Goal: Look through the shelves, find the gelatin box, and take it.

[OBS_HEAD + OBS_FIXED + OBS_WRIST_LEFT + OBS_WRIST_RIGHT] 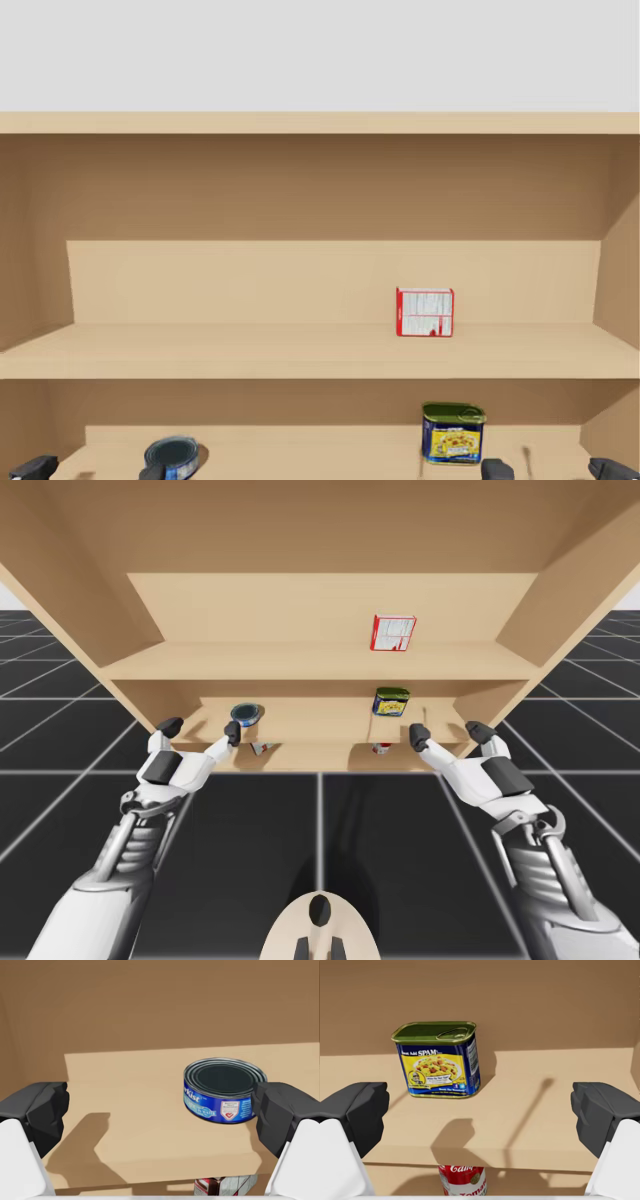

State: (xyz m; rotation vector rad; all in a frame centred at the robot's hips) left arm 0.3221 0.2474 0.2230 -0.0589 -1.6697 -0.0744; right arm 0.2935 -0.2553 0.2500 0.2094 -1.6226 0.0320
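Searching looks done: red-white box (425, 312) stands right of mid on upper shelf (200, 352), while L gripper (201, 728) and R gripper (448, 733), both spread & empty, hover at lower shelf's (320, 725) front edge; next move, prob., lift R arm to box.

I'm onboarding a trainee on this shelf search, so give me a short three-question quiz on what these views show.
1. True or false: the red and white box stands on the shelf above the flat blue can.
2. Which thing stands ahead of my right end effector? A: the flat blue can. B: the blue and yellow rectangular can. C: the red and white box.
3. Fill in: my left end effector and the right one are both ____.
Key: 1 true; 2 B; 3 open.
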